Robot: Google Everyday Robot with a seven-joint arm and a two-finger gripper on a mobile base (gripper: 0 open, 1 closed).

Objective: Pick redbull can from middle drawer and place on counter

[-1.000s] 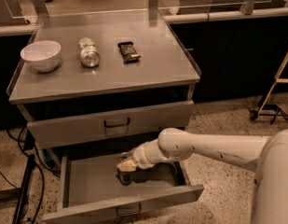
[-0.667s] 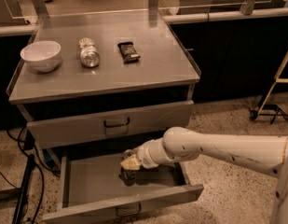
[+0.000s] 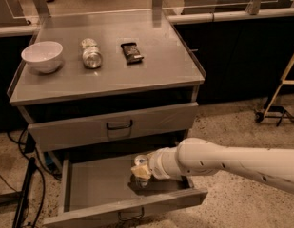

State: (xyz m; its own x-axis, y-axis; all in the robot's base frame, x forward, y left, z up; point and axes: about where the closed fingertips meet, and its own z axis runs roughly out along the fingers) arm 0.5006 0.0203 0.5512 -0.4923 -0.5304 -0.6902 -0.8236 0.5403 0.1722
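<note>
The gripper [image 3: 142, 171] sits right at the redbull can [image 3: 141, 160] inside the open middle drawer [image 3: 89, 184], arm [image 3: 222, 158] reaching in from 3 o'clock; it's clamped.

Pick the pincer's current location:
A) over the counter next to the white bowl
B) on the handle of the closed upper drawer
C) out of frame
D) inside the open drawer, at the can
D: the pincer is down inside the open middle drawer, right at the redbull can, well below the counter and its white bowl.
</note>
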